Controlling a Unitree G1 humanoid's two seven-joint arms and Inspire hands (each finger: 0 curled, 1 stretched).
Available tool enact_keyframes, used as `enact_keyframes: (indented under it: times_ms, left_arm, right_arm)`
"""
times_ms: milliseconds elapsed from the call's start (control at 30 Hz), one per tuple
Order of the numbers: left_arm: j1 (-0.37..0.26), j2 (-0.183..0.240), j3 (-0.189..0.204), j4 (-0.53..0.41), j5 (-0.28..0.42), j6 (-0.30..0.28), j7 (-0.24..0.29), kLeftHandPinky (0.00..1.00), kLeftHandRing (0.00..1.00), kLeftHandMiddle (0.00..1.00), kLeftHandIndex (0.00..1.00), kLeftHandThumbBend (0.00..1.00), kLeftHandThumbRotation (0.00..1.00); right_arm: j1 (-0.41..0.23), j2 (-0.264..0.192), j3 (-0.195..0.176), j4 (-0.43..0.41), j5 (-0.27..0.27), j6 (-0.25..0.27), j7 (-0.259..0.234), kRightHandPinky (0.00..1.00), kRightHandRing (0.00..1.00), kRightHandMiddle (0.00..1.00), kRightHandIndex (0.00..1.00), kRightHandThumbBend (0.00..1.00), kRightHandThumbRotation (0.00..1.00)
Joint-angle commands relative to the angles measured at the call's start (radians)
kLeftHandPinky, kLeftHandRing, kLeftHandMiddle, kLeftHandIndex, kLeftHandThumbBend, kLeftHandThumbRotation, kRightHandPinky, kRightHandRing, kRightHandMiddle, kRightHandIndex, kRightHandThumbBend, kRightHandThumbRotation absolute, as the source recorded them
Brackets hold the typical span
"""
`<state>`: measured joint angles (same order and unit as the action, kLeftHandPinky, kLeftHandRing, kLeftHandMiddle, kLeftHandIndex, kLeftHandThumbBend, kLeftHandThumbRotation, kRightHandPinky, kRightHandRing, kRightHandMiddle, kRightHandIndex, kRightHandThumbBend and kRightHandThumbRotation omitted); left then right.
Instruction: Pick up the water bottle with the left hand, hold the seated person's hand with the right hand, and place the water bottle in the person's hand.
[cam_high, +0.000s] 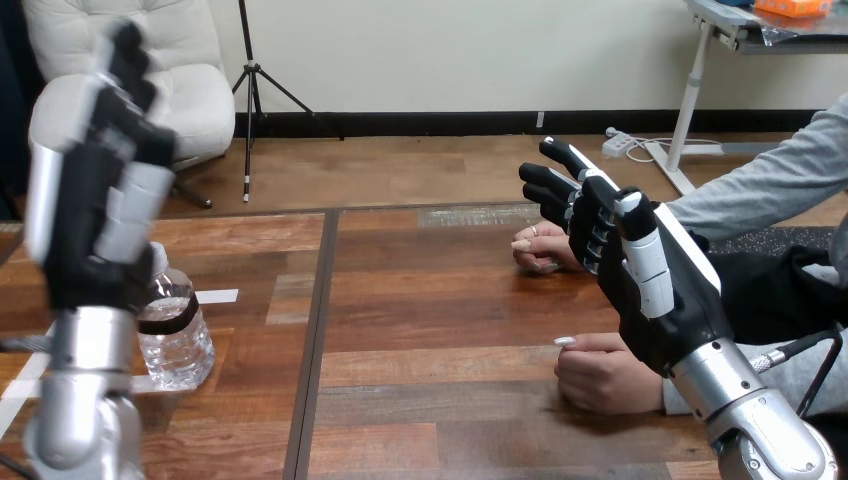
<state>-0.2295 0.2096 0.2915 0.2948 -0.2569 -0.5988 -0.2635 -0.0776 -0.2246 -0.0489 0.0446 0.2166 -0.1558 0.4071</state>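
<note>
Both robot hands hold nothing. The left robot hand (97, 200) is raised with relaxed fingers at the near left, in front of the clear plastic water bottle with a dark label band (178, 335), which stands upright on the brown wooden table (440, 300). The right robot hand (660, 300), fingers straight, reaches beside the person's far hand (540, 255). The bottle looks light, thin-walled and slippery, so a wrap round its banded middle seems best.

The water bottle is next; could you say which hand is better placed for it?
Left, likely: the left hand is beside the water bottle; the right hand is far off, by the person's hands.
</note>
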Motion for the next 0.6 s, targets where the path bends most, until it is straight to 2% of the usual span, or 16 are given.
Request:
enact_keyframes:
  times_ms: [0,267,567]
  left_arm:
    - [-0.057,0.039,0.021,-0.039,-0.002,0.001,0.016,1.00,1.00,1.00,1.00,1.00,0.74]
    - [-0.068,0.066,0.048,-0.040,0.000,-0.014,0.037,1.00,1.00,1.00,1.00,1.00,0.76]
    - [-0.070,0.091,0.084,-0.017,0.004,-0.040,0.062,1.00,1.00,1.00,1.00,1.00,0.85]
  right_arm:
    - [-0.043,0.010,-0.002,-0.043,0.001,-0.010,-0.011,1.00,0.94,0.92,0.97,1.00,1.00]
    - [-0.043,0.009,-0.002,-0.040,0.005,-0.008,-0.008,1.00,0.94,0.92,0.97,1.00,1.00]
    - [-0.041,0.009,-0.006,-0.041,0.007,-0.004,-0.011,1.00,0.94,0.92,0.96,1.00,1.00]
